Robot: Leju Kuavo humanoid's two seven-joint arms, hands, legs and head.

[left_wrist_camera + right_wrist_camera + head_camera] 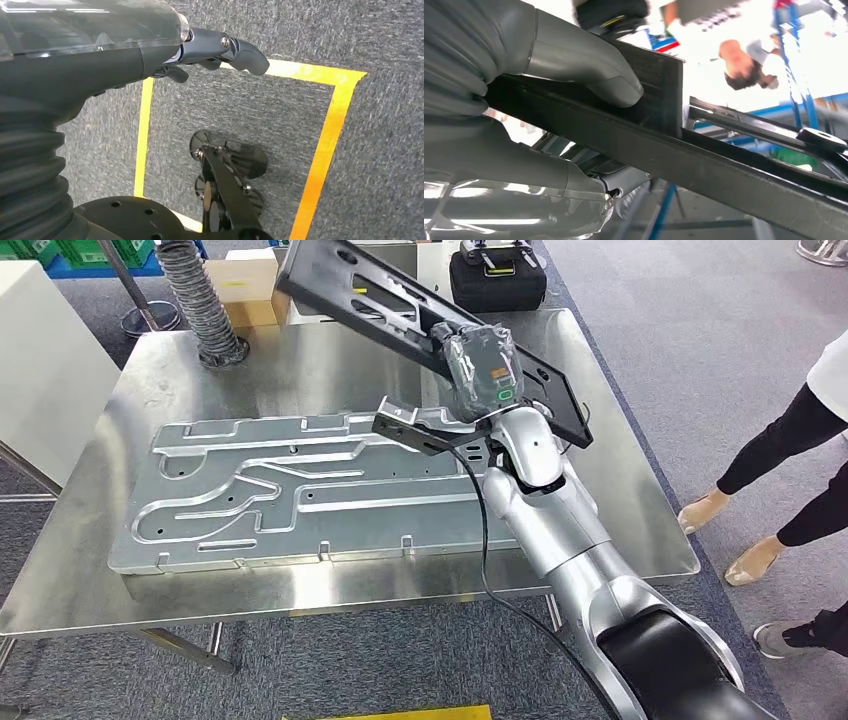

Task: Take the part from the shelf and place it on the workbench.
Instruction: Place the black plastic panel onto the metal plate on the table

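A long black flat part (380,300) with cut-outs hangs tilted above the far right of the steel workbench (120,585). My right hand (482,365) grips it near its middle. Up close, the thumb (589,65) presses on the black part (704,155) from one side and the fingers lie under it. My left hand (200,50) hangs over grey carpet with its fingers loosely extended and nothing in it.
A large silver stamped panel (290,490) lies across the workbench. A ribbed hose (200,300) stands at the back left, a black case (497,278) and a cardboard box (245,285) beyond the table. A person (790,450) stands to the right. Yellow tape (325,145) marks the floor.
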